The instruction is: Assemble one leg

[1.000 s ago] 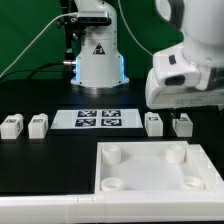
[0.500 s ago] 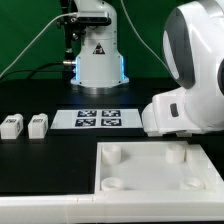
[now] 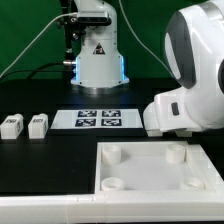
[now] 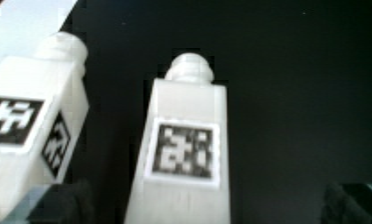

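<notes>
Since one second ago the arm has come down over the counter's edge on the exterior view's right, and in the last half second it has hardly shifted. It now hides the two blocks which lay there.

In the wrist view the leg lies flat on the black counter, its tag facing the camera and its rounded peg at one end. A neighbour leg lies just beside it, apart and roughly parallel.

The gripper hangs above the leg. Its dark, blurred fingers are spread wide, one on each side, and hold nothing.

In the exterior view the marker board lies at mid-counter. Two other legs rest near the edge on the exterior view's left. The big white plate fills the near corner on the exterior view's right.
</notes>
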`<state>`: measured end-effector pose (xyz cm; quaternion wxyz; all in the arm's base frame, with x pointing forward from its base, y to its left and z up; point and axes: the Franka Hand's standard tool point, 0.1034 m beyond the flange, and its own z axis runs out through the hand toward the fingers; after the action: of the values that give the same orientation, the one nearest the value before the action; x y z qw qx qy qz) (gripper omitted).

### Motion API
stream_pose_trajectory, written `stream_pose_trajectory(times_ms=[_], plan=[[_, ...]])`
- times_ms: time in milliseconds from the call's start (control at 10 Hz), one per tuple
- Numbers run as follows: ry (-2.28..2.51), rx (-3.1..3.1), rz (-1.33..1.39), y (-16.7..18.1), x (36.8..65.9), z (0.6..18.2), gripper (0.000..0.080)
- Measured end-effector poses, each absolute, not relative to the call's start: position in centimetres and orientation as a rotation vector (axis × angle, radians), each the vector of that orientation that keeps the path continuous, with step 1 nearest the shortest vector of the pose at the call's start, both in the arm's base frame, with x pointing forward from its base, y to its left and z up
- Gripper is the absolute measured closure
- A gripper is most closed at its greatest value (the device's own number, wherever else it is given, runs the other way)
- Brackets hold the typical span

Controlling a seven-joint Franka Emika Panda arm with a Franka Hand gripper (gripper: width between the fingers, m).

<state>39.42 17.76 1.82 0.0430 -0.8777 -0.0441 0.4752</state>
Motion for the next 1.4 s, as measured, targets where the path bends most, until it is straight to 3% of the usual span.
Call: stream_pose_trajectory(times_ms=[300, 500, 600, 700, 1300, 1400], plan=[[-0.146, -2.687, 1.456, 17.9, 38.15, 0.8, 0.015], [-0.145, -2.687, 1.456, 17.86, 38.17, 0.8, 0.0387], [-0.145, -2.687, 1.456, 17.86, 38.17, 0.8, 0.0387], [-0.145, -2.687, 1.456, 17.86, 38.16, 0.8, 0.051], [-0.145, -2.687, 1.456, 17.85, 38.18, 0.82, 0.0509], [-0.159, -2.707, 1.412, 17.7, 38.92, 1.58, 0.0509]])
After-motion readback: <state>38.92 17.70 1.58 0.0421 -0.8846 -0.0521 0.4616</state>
